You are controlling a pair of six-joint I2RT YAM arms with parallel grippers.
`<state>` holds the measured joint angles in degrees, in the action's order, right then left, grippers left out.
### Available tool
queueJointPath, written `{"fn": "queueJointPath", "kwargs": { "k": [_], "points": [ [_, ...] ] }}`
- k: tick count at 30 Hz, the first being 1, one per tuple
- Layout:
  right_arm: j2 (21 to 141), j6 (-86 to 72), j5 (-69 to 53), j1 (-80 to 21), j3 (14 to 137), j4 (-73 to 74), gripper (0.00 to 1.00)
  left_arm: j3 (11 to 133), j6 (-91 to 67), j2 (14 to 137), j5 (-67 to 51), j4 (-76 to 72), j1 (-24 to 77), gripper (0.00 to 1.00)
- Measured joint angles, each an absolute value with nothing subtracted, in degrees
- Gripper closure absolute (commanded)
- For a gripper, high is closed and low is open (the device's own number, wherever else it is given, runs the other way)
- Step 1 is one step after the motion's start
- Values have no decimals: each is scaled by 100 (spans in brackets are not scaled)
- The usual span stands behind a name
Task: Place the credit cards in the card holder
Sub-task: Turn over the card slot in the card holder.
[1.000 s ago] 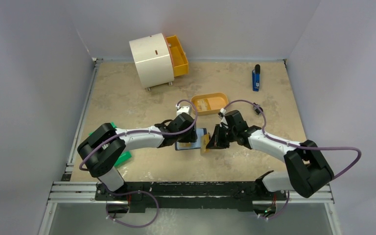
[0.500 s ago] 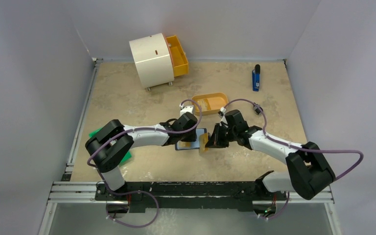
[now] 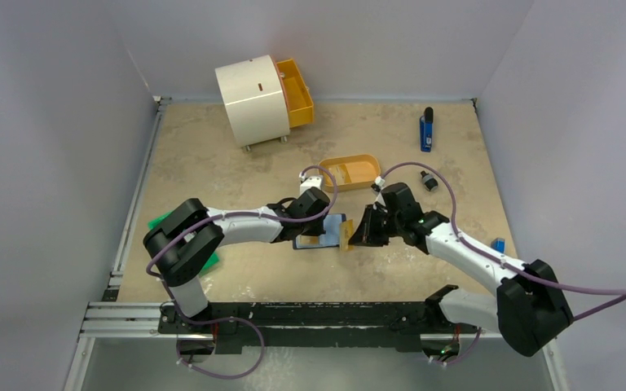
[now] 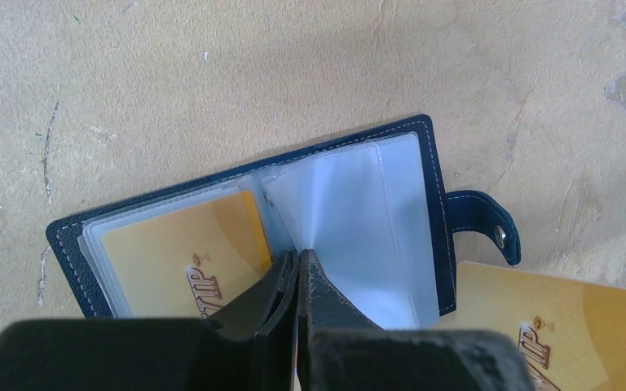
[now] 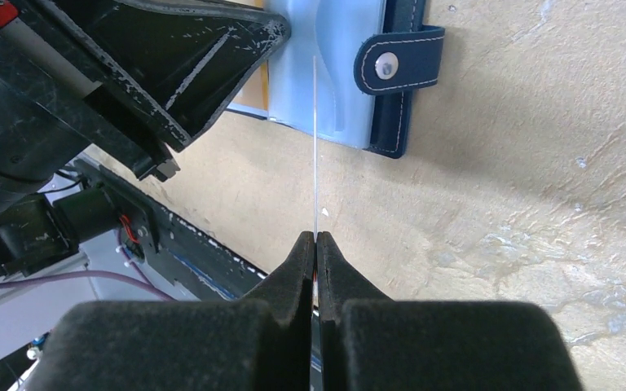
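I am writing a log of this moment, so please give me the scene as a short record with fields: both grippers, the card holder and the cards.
card holder: lying open, snap tab undone
stored card: one gold card in a clear pocket
left gripper: shut, pinching a clear sleeve of the card holder
right gripper: shut on held card
held card: at the tab side, most of it outside the pockets
orange tray: beyond both grippers, tray card inside
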<state>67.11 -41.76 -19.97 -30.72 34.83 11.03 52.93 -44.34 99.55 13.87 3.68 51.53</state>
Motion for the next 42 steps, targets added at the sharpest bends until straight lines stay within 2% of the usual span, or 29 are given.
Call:
{"fn": "queueJointPath", "kwargs": {
  "k": [24,26,31,33,37,42],
  "points": [
    [7494,-3983,-2252,-3070,3483,692,100,5290,-4436,9953,1385,366,5153,100],
    [7494,-3962,-2314,-3070,3494,622,100,5290,-4436,9953,1380,370,5153,95],
    [7498,-3933,-2414,-3070,3577,506,100,5321,-4440,9900,1363,532,5153,75],
    [7526,-3933,-2475,-3070,3618,451,100,5380,-4440,9843,1365,714,5153,70],
    [7686,-3931,-2541,-3070,3721,346,100,5494,-4436,9623,1398,1074,5153,65],
    [7870,-3933,-2657,-3070,3804,233,100,5564,-4436,9268,1507,1411,5151,64]
  ]
}}
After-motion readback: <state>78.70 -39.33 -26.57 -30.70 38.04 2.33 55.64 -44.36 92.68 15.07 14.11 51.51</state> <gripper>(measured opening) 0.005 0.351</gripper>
